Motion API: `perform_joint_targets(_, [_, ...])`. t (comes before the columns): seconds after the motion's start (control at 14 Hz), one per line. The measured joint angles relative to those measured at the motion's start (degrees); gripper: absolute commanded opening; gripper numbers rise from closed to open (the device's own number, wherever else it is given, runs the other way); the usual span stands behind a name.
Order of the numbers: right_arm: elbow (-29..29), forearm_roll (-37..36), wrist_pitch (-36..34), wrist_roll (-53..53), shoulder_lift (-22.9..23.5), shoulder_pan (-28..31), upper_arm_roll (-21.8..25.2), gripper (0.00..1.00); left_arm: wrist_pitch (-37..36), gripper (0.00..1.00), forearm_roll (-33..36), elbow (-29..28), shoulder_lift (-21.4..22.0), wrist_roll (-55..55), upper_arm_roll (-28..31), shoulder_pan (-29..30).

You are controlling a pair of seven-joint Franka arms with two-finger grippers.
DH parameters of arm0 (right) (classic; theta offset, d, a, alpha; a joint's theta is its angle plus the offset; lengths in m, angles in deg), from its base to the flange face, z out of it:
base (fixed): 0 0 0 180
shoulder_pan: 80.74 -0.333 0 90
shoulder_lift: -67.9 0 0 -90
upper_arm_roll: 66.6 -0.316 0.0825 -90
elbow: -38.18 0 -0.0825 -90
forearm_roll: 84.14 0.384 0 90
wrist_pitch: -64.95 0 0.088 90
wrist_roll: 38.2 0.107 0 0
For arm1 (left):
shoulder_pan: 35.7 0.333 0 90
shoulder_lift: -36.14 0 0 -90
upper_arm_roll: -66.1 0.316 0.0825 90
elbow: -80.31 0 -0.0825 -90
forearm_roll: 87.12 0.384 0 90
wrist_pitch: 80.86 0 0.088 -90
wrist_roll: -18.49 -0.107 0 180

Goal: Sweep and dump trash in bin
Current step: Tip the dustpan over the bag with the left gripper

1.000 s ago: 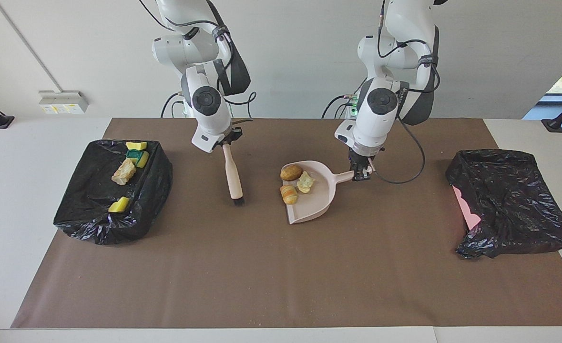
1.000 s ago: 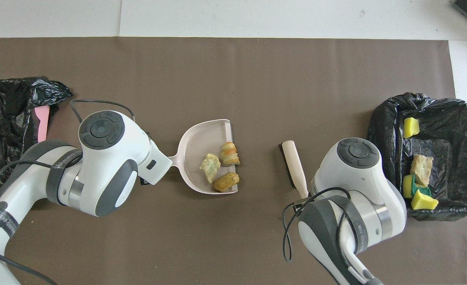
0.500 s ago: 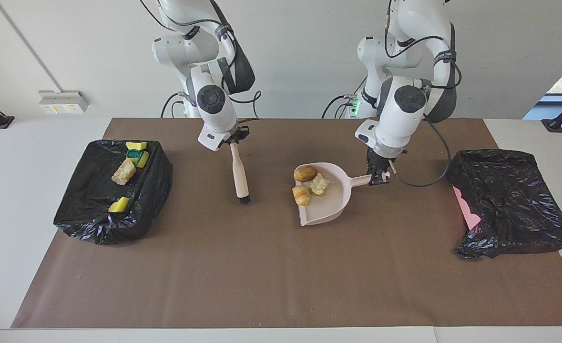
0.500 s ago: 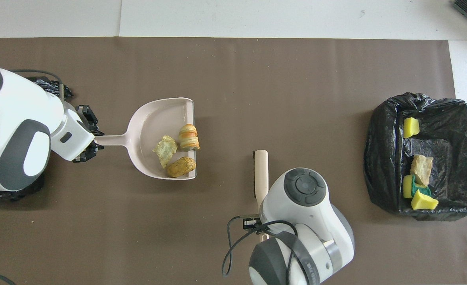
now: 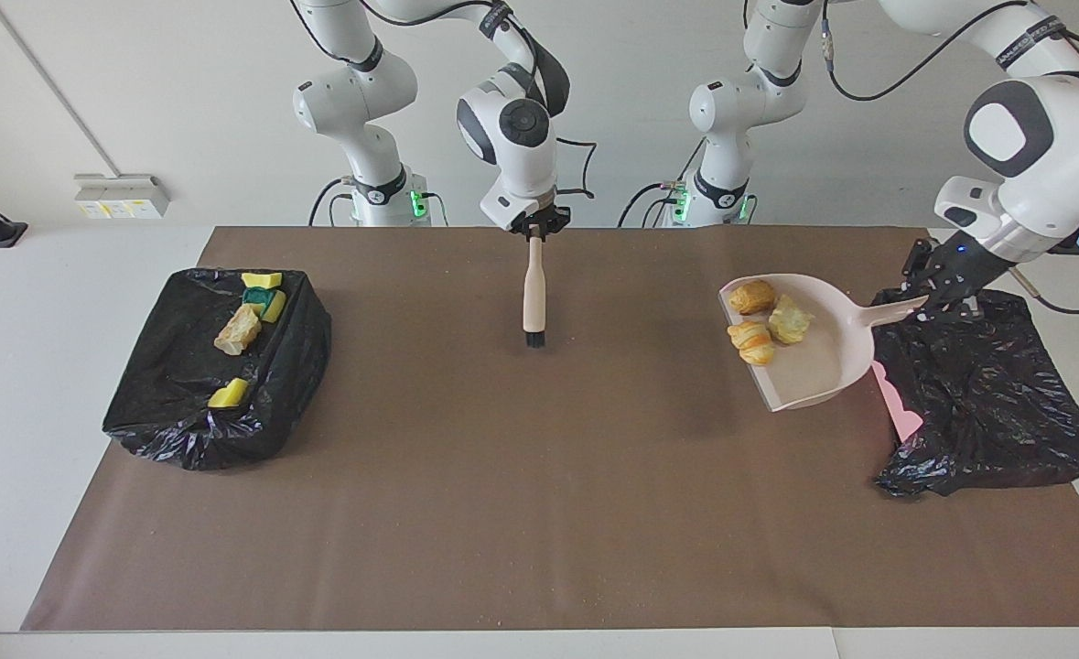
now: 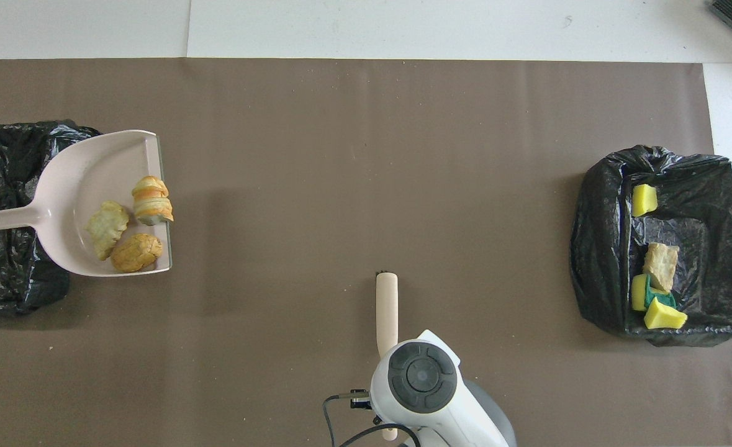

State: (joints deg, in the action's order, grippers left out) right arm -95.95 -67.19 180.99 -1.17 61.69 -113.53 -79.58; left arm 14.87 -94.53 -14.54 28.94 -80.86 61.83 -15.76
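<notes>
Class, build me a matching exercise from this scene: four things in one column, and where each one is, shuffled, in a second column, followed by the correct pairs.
Things
1. brush
2. bread lumps
3. yellow sponge scraps
4. dustpan handle

Places
A. in the black-lined bin at the right arm's end of the table
B. in the left gripper, over the other black bag
C. on the pink dustpan
D. hanging from the right gripper

Pairs: 1-D, 2-C, 3-A, 4-B

No text, label or number is legible.
</notes>
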Motion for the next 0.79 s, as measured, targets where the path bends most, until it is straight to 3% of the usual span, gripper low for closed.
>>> perform_joint_targets(0.43, [-6.7, 0.0, 7.9, 1.4, -0.3, -4.5, 0.0, 0.0, -5.4, 0.0, -3.9, 8.9, -4.8, -3.2, 0.0, 16.2])
perform_joint_targets(0.5, [-6.7, 0.0, 8.0, 1.4, -0.3, -4.5, 0.0, 0.04, -5.5, 0.0, -3.9, 9.3, -4.9, -3.4, 0.1, 18.5])
perform_joint_targets(0.57, [-6.7, 0.0, 8.0, 1.4, -0.3, -4.5, 0.1, 0.36, -5.5, 0.0, -3.3, 9.8, -5.0, -3.7, 0.4, 20.0])
perform_joint_targets(0.64, [-6.7, 0.0, 8.0, 1.4, -0.3, -4.4, 0.1, 0.89, -5.4, 0.0, -1.7, 10.7, -5.0, -4.6, 0.8, 20.8])
perform_joint_targets(0.71, [-6.7, 0.0, 8.0, 1.4, -0.2, -4.3, 0.2, 1.0, -4.9, 0.0, 0.6, 12.0, -5.2, -6.0, 1.1, 21.1])
perform_joint_targets(0.79, [-6.7, 0.0, 8.0, 1.4, -0.1, -4.3, 0.3, 1.0, -3.7, 0.0, 2.4, 12.9, -5.5, -7.3, 1.2, 21.1])
